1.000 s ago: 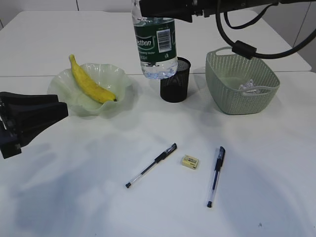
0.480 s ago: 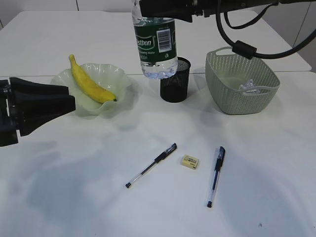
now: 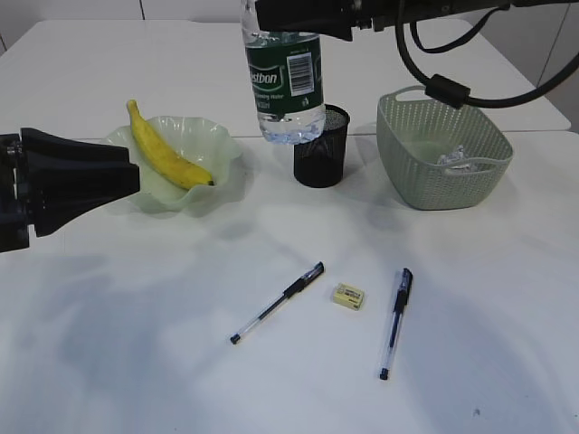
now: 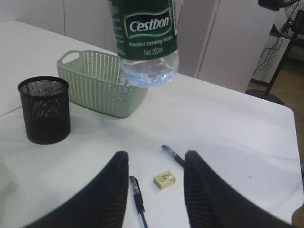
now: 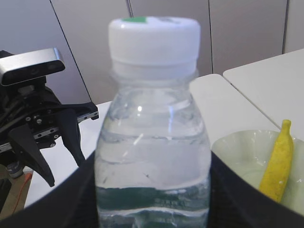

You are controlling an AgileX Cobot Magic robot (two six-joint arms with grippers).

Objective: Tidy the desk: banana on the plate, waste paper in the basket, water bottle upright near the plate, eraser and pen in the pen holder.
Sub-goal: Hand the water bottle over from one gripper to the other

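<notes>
Two pens and the eraser lay on the table at 6 o'clock of the pen holder, you saw the right gripper clamped on the water bottle in the air, left gripper half open, empty, banana on the plate, waste paper in the basket.

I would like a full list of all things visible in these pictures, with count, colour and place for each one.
banana: 1, yellow, on plate
plate: 1, pale green, back left
water bottle: 1, clear, green label, held in air above pen holder
pen holder: 1, black mesh, centre back
basket: 1, grey-green, back right
waste paper: 1, whitish, in basket
pens: 2, dark, table front
eraser: 1, yellowish, between pens
left gripper: open, empty
right gripper: gripping bottle
</notes>
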